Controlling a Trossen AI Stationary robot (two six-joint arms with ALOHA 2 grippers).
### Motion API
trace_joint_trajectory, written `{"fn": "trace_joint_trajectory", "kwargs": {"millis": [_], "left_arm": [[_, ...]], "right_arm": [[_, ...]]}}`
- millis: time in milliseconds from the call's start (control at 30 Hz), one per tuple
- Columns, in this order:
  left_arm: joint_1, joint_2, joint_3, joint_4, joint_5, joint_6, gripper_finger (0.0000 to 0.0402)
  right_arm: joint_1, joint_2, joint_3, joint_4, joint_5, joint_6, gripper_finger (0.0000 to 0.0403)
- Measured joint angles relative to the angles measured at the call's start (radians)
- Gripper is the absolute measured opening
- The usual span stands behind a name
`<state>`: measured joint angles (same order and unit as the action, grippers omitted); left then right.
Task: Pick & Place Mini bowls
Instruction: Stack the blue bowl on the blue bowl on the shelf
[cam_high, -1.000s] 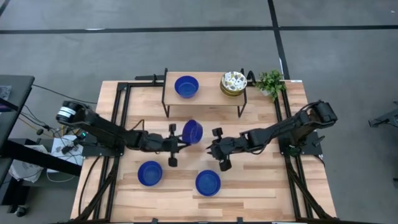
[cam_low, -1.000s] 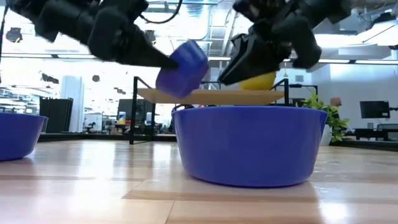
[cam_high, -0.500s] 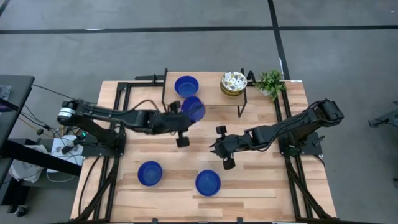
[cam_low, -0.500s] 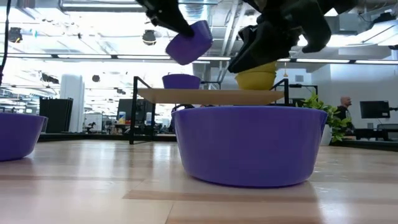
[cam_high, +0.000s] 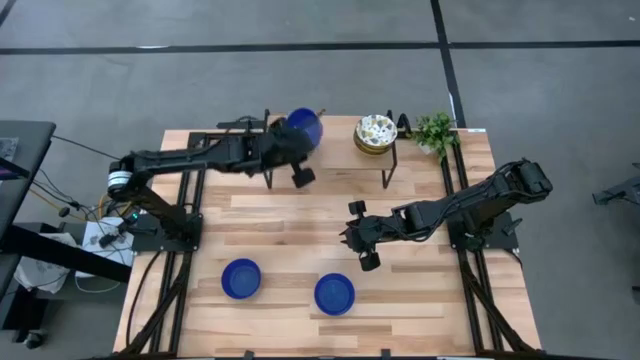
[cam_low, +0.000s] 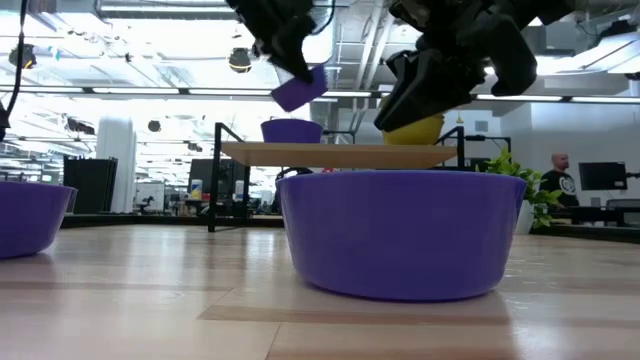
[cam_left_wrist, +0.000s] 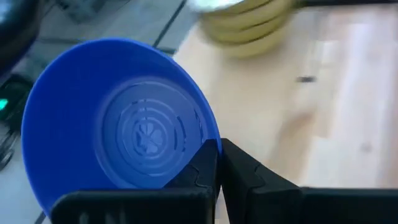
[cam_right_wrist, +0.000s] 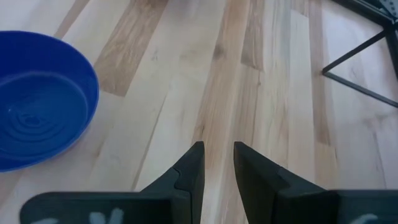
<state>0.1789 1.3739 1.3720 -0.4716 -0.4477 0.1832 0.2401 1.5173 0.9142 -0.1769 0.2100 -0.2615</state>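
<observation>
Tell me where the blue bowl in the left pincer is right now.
In the high view the held blue bowl is at the left end of the raised shelf, clamped in the left pincer, left of the cream bowl stack.

Table middle (cam_high: 300, 215) open — 2 blue bowls (cam_high: 241, 279) near front.

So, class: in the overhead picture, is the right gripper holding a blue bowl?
No: the right gripper hovers empty over bare table; the left gripper holds the blue bowl.
</observation>
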Motion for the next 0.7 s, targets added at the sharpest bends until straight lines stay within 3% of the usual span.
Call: {"fn": "trace_joint_trajectory", "kwargs": {"millis": [133, 267, 367, 700], "left_arm": [[0.090, 0.014, 0.001, -0.009, 0.015, -0.006, 0.0010], [0.144, 0.015, 0.001, -0.005, 0.118, -0.039, 0.0009], [0.148, 0.015, 0.001, -0.006, 0.160, -0.050, 0.0010], [0.135, 0.015, 0.001, -0.023, 0.161, -0.061, 0.0013]], "right_arm": [[0.000, 0.000, 0.000, -0.005, 0.000, 0.000, 0.0077], [0.000, 0.000, 0.000, -0.009, 0.000, 0.000, 0.0077], [0.000, 0.000, 0.000, -0.011, 0.000, 0.000, 0.0077], [0.000, 0.000, 0.000, -0.011, 0.000, 0.000, 0.0077]]}}
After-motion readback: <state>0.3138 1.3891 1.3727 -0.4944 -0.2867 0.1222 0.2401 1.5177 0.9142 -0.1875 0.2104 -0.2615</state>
